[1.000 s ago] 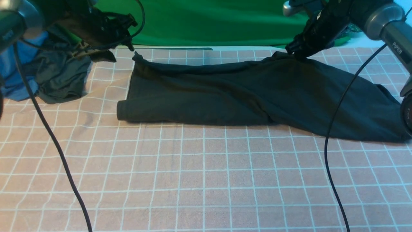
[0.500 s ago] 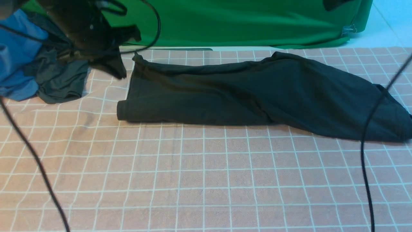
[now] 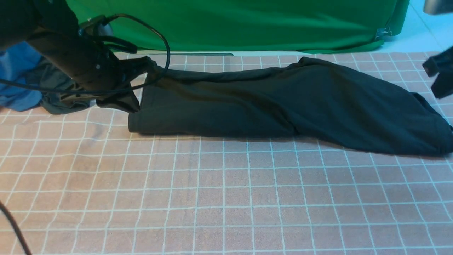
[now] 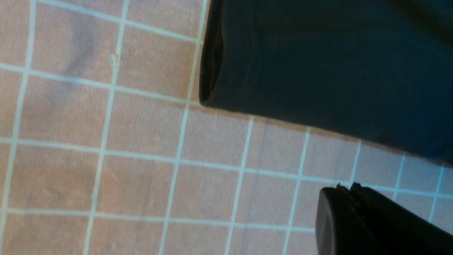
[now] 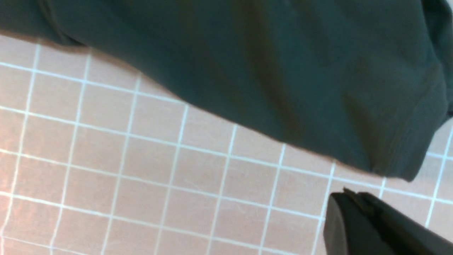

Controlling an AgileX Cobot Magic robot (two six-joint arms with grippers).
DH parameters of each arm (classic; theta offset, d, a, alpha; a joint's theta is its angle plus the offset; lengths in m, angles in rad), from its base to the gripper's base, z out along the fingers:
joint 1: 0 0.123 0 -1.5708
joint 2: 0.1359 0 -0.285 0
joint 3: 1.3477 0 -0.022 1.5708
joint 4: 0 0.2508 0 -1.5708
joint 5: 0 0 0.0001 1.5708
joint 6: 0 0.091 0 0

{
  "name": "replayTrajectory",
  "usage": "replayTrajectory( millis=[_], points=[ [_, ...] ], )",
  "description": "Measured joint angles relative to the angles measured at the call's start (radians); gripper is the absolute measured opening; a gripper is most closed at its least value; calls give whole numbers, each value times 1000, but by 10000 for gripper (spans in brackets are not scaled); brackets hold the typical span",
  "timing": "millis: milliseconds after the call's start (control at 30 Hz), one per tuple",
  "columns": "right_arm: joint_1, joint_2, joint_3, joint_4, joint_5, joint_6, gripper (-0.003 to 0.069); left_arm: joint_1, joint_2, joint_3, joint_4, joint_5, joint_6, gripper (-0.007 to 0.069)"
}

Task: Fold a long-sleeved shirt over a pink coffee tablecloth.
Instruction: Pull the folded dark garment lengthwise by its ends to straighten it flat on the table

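The long-sleeved shirt [image 3: 283, 102] lies as a long black strip across the far half of the pink coffee tablecloth [image 3: 226, 198]; no print shows. My left gripper [image 3: 122, 104] hovers at the strip's left end, its jaws pressed together and empty. In the left wrist view that gripper [image 4: 345, 187] sits over bare grid cloth [image 4: 106, 170], a short gap from the shirt's folded corner [image 4: 283, 63]. My right gripper [image 3: 439, 76] shows at the right edge, above the shirt's right end. In the right wrist view it [image 5: 348, 193] is shut and empty, just off the shirt's hem [image 5: 396, 156].
A blue garment [image 3: 14, 95] and a dark grey-green garment [image 3: 58, 104] are heaped at the far left, behind my left arm. A bright green cloth [image 3: 247, 24] hangs along the back. A black cable [image 3: 164, 46] loops off the left arm over the shirt's far left corner.
Both grippers left the shirt's far edge and shut. The left arm swung down to the shirt's left end. The right arm went out of view, then reappeared at the right edge.
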Motion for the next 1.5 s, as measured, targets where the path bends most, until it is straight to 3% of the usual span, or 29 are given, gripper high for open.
replayTrajectory(
  millis=[100, 300, 400, 500, 600, 667, 733, 767, 833, 900, 1033, 1133, 1267, 1400, 1500],
  points=[
    [-1, -5, 10, 0, -8, -12, 38, -1, 39, 1, 6, -52, 8, 202],
    [-1, -7, 12, 4, -37, -18, 38, -1, 136, 1, 57, -158, 9, 542],
    [-1, -7, 13, 7, -43, -18, 38, -1, 168, 1, 68, -195, 8, 645],
    [-1, -7, 13, 16, -44, -18, 38, -1, 198, 1, 72, -221, 8, 682],
    [-1, -7, 13, 19, -43, -18, 38, -1, 221, 1, 71, -223, 8, 662],
    [-1, -7, 13, 20, -28, -18, 38, -1, 233, 1, 59, -212, 14, 577],
    [-1, -6, 13, 10, -21, -18, 38, -1, 237, 1, 41, -206, 33, 463],
    [-5, -3, 13, 0, -20, -14, 38, -1, 237, 1, 29, -197, 53, 331],
    [-25, 8, 13, -5, -15, 14, 38, -1, 237, 1, 24, -190, 76, 140],
    [-69, 31, 15, -8, -3, 46, 38, -1, 235, 1, 28, -181, 87, 55],
    [-141, 77, 24, -17, -9, 87, 44, 2, 214, 1, 87, -157, 98, 31],
    [-173, 112, 28, -25, -35, 94, 88, 3, 191, 1, 144, -149, 99, 31],
    [-186, 187, 29, -30, -148, 96, 343, 4, 171, 1, 204, -142, 101, 31],
    [-186, 269, 29, -24, -179, 98, 496, 4, 171, 1, 207, -139, 101, 31],
    [-186, 331, 29, -24, -181, 98, 542, 4, 171, 1, 207, -139, 101, 31]
  ],
)
